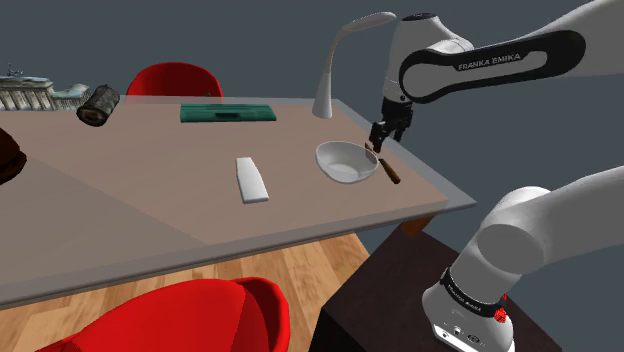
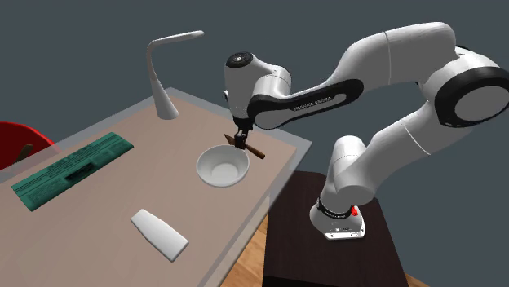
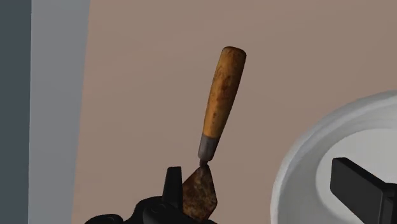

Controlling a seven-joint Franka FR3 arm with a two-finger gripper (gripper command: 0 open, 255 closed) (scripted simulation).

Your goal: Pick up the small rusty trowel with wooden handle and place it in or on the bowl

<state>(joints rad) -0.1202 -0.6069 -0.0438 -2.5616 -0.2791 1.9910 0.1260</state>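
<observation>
Brown table, grey walls behind. The arm says FRANKA EMIKA. The gripper has its fingers spread wide. The trowel is just beside the white bowl, with its rusty blade right by one finger and partly cut off.

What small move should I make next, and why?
Probably nudge the open pincer sideways, away from the bowl. The trowel lies beside the bowl, unclasped. Its blade sits close beside one finger while the other finger hangs over the bowl, so descending now may strike the rim.
</observation>
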